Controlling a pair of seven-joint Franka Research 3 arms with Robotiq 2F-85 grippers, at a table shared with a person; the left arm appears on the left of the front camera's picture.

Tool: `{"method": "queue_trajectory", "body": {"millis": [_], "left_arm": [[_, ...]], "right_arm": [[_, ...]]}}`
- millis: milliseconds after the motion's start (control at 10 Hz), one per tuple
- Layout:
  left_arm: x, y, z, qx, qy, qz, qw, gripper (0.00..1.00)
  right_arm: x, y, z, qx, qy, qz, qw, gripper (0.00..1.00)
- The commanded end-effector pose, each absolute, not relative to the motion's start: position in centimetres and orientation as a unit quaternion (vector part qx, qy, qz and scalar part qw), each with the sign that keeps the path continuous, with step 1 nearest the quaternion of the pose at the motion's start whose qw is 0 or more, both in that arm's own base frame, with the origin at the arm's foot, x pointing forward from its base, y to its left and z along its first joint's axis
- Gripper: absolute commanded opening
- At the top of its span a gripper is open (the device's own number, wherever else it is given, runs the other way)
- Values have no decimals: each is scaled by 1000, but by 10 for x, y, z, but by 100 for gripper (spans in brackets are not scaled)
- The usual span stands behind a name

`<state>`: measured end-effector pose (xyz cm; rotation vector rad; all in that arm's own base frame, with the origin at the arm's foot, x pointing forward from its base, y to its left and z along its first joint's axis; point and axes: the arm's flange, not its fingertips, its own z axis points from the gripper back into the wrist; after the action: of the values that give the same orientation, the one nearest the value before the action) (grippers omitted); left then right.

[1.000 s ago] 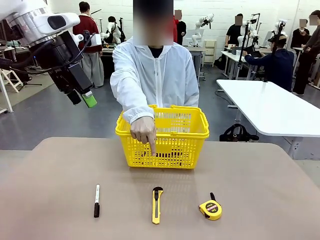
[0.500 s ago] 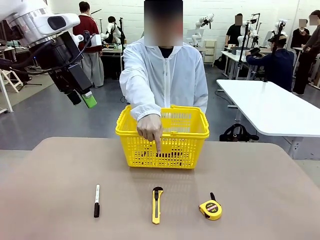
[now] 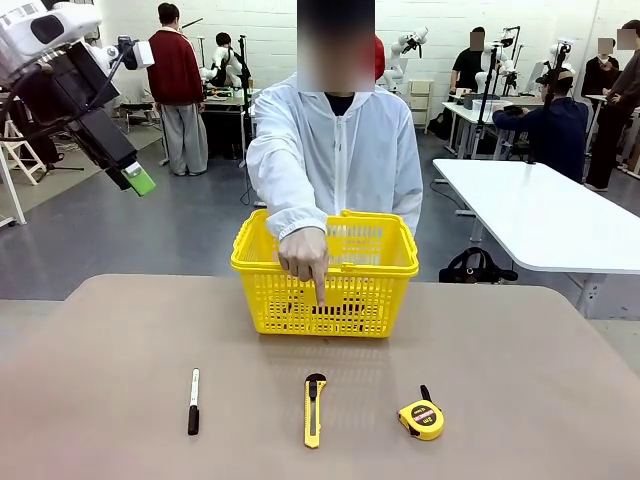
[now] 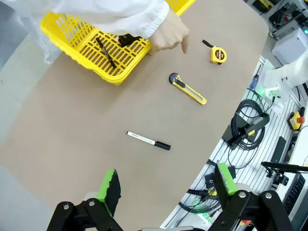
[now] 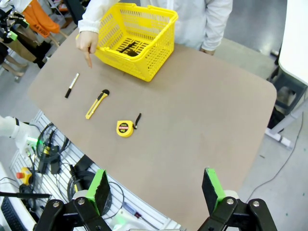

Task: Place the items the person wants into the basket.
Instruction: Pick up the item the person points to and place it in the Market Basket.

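**Front view.** A yellow basket [image 3: 365,300] stands at the centre of the frame on a tan table [image 3: 520,370]. Behind it is a person [image 3: 335,160] in a white jacket. The person's hand [image 3: 303,255] hangs in front of the basket's near wall, index finger pointing down. Three things lie apart along the lower part of the frame: a white-and-black pen [image 3: 193,401] at lower left, a yellow box cutter [image 3: 314,410] at lower centre below the pointing finger, and a round tape measure [image 3: 421,418] at lower right. The left gripper [image 3: 132,180] hangs in the upper left corner, high off the table.

**Left wrist view.** Its green-padded fingers [image 4: 109,185] rise from the bottom edge spread wide, with nothing between them. A slim black pen [image 4: 105,52] lies on the basket floor at upper left.

**Right wrist view.** The right gripper [image 5: 156,185] at the bottom edge is likewise spread and empty, well above the table.
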<state>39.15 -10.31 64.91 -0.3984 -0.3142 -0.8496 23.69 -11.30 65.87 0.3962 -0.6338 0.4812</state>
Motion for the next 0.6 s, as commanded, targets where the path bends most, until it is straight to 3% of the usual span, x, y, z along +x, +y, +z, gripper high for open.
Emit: {"method": "queue_trajectory", "body": {"millis": [0,500], "left_arm": [[392,-99,649,-190,-152,-404,882,100],[375,-270,565,-31,-67,-193,978,100]], "right_arm": [[236,-112,654,192,-306,235,902,100],[236,-112,654,192,-306,235,902,100]]}}
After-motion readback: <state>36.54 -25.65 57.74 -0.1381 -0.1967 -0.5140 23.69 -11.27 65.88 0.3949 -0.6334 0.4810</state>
